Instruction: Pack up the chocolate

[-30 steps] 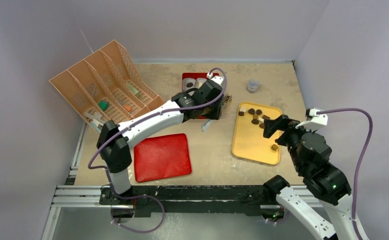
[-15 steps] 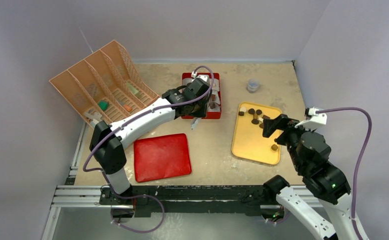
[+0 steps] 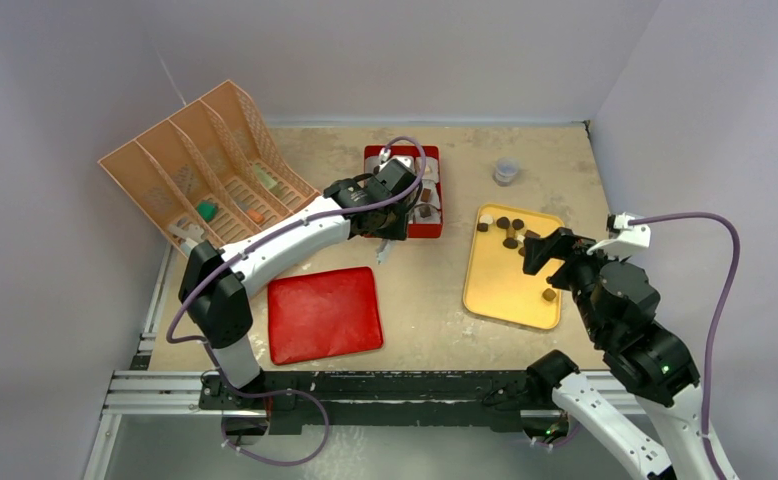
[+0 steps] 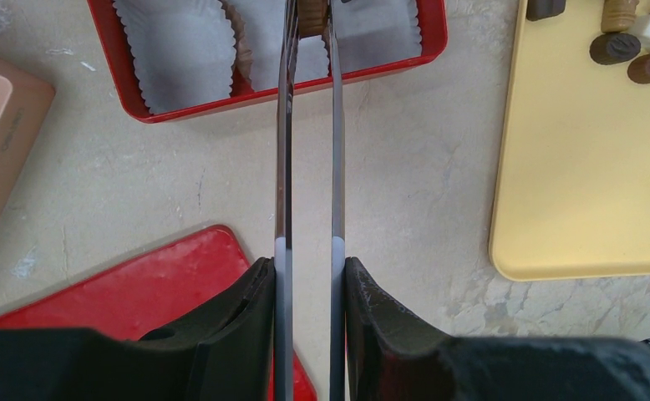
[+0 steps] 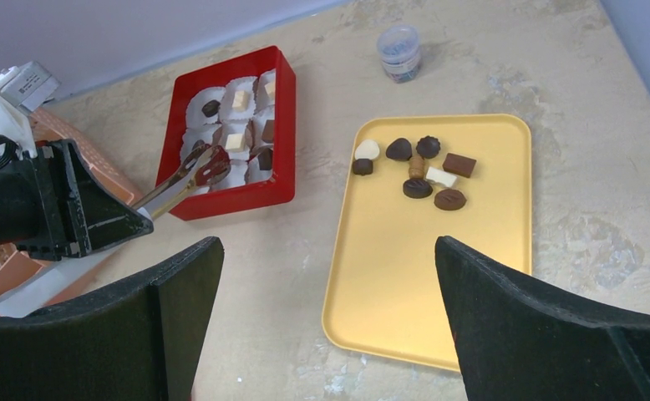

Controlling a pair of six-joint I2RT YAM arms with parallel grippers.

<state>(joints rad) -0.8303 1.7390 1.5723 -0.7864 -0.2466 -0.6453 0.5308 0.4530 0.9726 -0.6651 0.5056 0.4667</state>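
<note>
My left gripper [image 4: 309, 267] is shut on metal tongs [image 4: 284, 150]. The tong tips pinch a brown chocolate [image 4: 312, 12] over the near side of the red box [image 4: 180, 113], which holds white paper cups [image 4: 175, 42]. In the right wrist view the tongs [image 5: 180, 185] reach into the box [image 5: 284, 125], where several cups hold chocolates. More chocolates [image 5: 416, 187] lie at the far end of the yellow tray [image 5: 439, 276]. My right gripper [image 5: 328, 251] is open and empty above the tray's right side. From above, the left gripper [image 3: 383, 222] sits by the box [image 3: 433, 230].
A red lid [image 3: 323, 313] lies flat near the front left. An orange file rack [image 3: 205, 165] stands at the back left. A small grey jar [image 3: 506, 171] stands behind the tray [image 3: 500, 290]. One chocolate [image 3: 548, 295] lies alone near the tray's right edge.
My left arm has swung left from the gap between box and tray to the near side of the red box, carrying the tongs. The right arm has barely moved.
</note>
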